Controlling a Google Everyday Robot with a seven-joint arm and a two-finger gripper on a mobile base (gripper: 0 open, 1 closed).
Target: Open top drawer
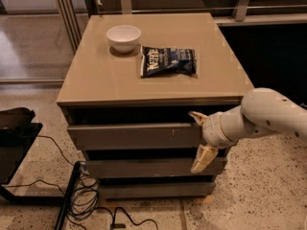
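The top drawer [134, 136] is the wide grey-taupe front just under the cabinet top, with small pale scratches near its right end. Its front stands slightly out from the cabinet, with a dark gap above it. My gripper [198, 140] is at the drawer's right end, at the end of the white arm coming in from the right. Its two tan fingers are spread, one [196, 117] at the drawer's top edge and one [203, 158] hanging below its bottom edge. The jaws straddle the front panel's right end.
On the cabinet top [105, 83] sit a white bowl [123, 36] and a dark chip bag [168, 61]. Two more drawer fronts [139, 167] lie below. Black cables [86, 198] and a dark stand [14, 143] are on the floor at the left.
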